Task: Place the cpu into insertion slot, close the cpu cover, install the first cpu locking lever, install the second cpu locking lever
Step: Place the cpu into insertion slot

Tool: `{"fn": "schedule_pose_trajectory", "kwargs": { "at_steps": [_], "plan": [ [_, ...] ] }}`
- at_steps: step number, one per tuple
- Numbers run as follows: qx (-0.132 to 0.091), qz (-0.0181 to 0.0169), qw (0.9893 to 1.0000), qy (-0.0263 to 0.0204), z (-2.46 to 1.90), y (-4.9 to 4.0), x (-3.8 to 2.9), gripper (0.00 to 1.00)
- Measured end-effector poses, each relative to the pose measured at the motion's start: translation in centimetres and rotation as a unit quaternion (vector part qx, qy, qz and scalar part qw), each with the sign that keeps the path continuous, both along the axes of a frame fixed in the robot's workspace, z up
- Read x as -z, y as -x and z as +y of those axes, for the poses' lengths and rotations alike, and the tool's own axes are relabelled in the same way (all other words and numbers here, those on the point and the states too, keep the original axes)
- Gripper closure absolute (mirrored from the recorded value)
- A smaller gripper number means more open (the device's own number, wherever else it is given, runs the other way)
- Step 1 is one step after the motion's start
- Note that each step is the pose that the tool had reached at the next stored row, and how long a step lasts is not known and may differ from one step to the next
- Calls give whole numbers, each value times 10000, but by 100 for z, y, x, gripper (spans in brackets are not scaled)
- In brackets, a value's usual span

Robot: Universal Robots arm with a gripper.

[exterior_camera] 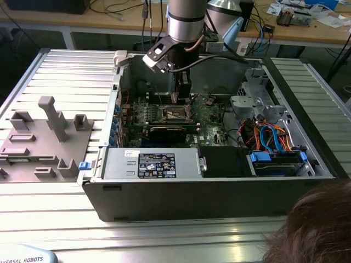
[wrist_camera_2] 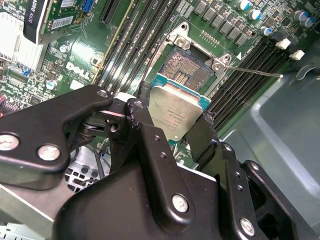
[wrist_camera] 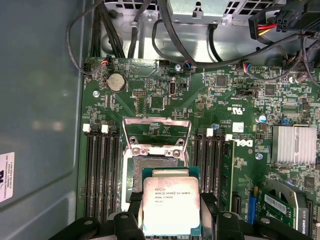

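Note:
My gripper [wrist_camera_2: 172, 125] is shut on the cpu [wrist_camera_2: 175, 112], a flat silver-topped square chip with a green edge, pinched at two opposite sides by the black fingers [wrist_camera_2: 137, 112]. I hold the cpu [wrist_camera: 171, 205] just above and a little off the insertion slot [wrist_camera: 152, 162], whose dark gold-tinged centre [wrist_camera_2: 187, 70] shows partly uncovered. The cpu cover [wrist_camera: 157, 132], a silvery frame, is swung open beyond the socket. A thin locking lever [wrist_camera_2: 255, 72] stands out to one side of the socket. In the exterior view the gripper [exterior_camera: 181, 98] hangs inside the open computer case over the green board [exterior_camera: 211, 118].
Long memory slots [wrist_camera: 102, 170] flank the socket on both sides. Black cables [wrist_camera: 165, 35] run along the case wall. A long black card [exterior_camera: 167, 131] and a silver-grey power supply [exterior_camera: 151, 164] sit nearby. A grey fixture [exterior_camera: 44, 137] lies at the exterior view's left. A person's head [exterior_camera: 315, 230] is at the lower right.

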State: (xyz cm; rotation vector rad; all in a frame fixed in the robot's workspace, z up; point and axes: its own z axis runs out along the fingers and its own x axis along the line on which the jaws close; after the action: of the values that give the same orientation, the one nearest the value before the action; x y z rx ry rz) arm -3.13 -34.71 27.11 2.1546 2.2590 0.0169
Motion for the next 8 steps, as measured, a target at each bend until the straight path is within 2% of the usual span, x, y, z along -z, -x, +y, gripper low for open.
{"fn": "schedule_pose_trajectory", "kwargs": {
  "at_steps": [8],
  "plan": [
    [0, 0, 10000, 0, 0, 0, 17, 46]
  ]
}}
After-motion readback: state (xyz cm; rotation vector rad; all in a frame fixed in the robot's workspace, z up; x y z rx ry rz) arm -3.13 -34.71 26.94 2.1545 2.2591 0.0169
